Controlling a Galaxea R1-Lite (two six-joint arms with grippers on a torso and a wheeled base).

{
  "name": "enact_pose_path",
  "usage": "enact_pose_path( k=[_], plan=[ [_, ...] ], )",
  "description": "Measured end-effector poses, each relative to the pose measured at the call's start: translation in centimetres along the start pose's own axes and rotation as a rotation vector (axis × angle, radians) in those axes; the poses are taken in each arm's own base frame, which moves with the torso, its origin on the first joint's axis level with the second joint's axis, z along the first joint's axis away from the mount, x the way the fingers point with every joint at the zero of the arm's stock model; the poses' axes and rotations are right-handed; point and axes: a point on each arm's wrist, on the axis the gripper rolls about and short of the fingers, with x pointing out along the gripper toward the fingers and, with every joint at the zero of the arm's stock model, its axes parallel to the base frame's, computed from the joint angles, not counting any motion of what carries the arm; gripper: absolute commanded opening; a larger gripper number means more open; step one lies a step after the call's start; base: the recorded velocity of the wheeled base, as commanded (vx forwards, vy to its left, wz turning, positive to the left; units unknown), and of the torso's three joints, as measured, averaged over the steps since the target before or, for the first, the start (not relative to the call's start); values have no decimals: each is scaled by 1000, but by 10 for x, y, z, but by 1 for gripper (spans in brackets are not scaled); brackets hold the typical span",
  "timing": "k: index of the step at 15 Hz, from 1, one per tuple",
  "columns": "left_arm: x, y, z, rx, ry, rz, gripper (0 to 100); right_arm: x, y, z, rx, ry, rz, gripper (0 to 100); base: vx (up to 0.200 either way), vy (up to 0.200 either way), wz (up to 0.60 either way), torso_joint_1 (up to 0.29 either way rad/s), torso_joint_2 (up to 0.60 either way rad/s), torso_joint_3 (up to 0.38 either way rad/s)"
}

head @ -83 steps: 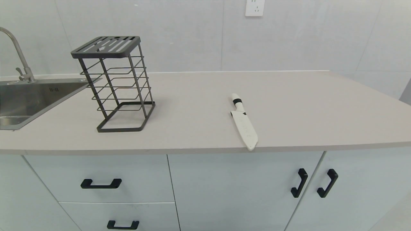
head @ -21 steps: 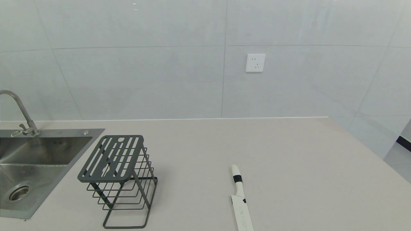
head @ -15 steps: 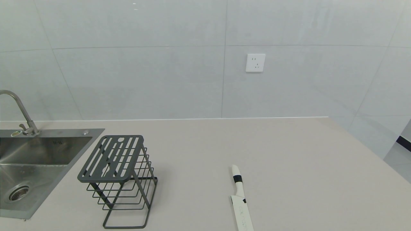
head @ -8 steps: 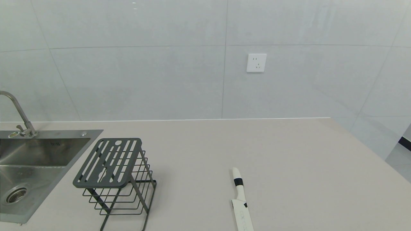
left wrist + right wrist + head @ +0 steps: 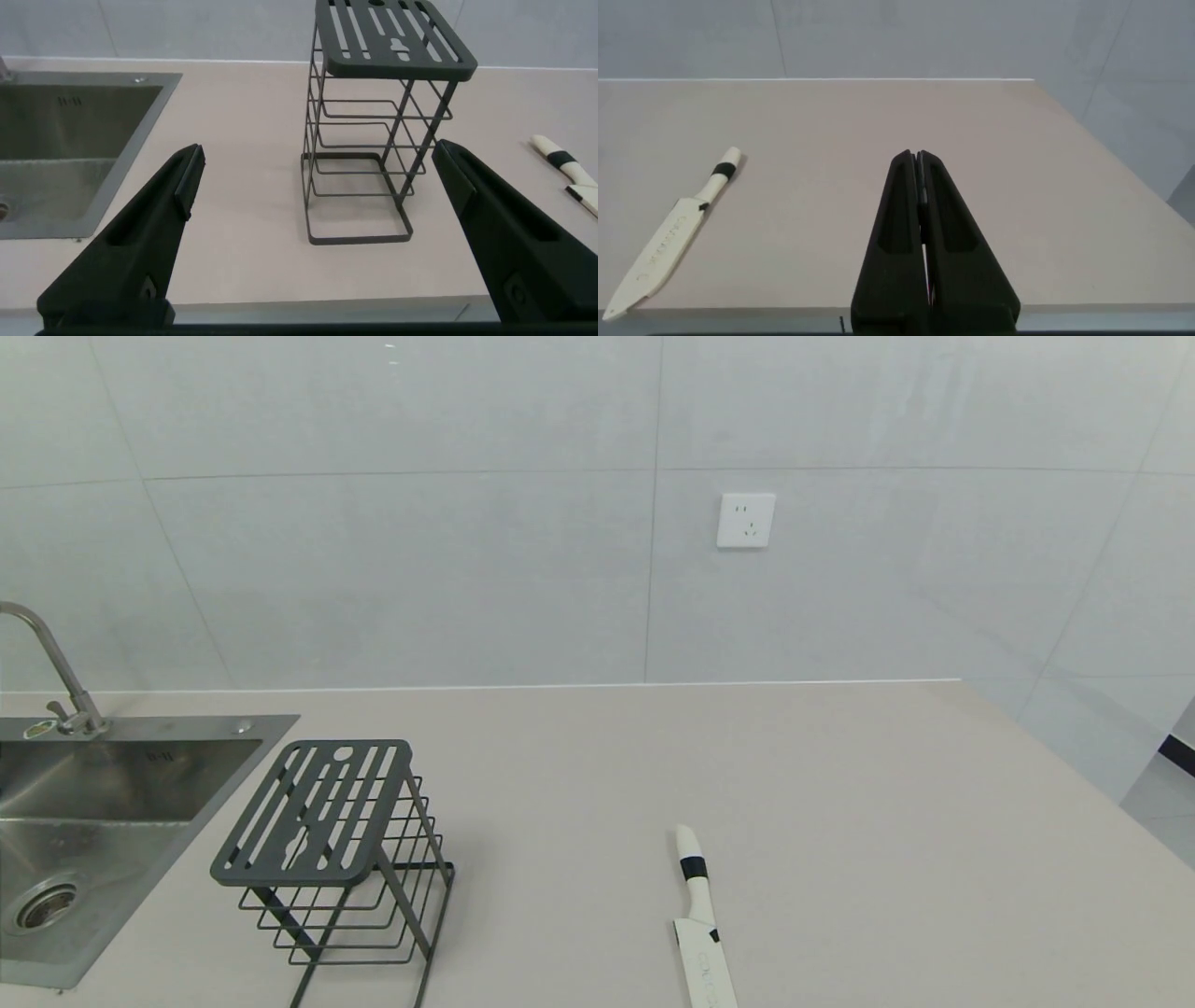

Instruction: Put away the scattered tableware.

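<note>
Both arms sit level at the bench's point(image 5: 840, 784) near edge: left pincer point(image 5: 318, 157) spread wide, empty, facing the rack point(image 5: 374, 177); right pincer point(image 5: 916, 161) pressed closed, empty. The knife point(image 5: 680, 233) lies flat near that edge, right of the rack.

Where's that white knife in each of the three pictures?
Head view: knife near the bottom edge, right of the rack.
Left wrist view: knife cut off, across the rack from the sink.
Right wrist view: whole knife, tip at the counter's front edge.
Shared landmark: the pale counter.
</note>
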Motion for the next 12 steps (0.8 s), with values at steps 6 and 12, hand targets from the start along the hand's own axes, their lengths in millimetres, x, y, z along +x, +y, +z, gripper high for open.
enact_pose_path(
  k=[6, 12],
  plan=[
    [0, 0, 0, 39, 0, -3, 100, 18, -4, 100, -55, 31, 202, 100, 0, 0, 0, 0, 0, 0],
    [0, 0, 0, 40, 1, -4, 100, 155, 21, 139, -102, 387, 454, 100, 0, 0, 0, 0, 0, 0]
  ],
)
